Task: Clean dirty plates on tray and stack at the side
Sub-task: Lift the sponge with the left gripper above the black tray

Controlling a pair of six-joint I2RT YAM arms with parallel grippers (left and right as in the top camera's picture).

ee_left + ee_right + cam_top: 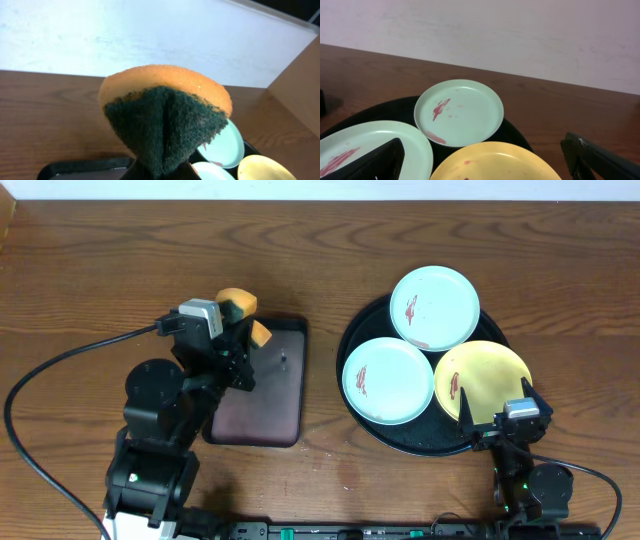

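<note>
Left claw (243,320) clenched on a folded scouring sponge (165,110), orange side outward (above the rectangular tray (265,405)). Right claw (497,408) spread wide beside the yellow plate (490,375), probably to steady it. All three dirty plates (388,380) lie on the round black tray (397,436); none is stacked on the worktop (100,280).

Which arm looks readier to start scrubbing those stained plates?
Left. The left gripper is shut on the folded sponge, though it hangs over the rectangular tray, apart from the round tray. The right gripper is open and empty by the yellow plate, probably better for steadying it.
</note>
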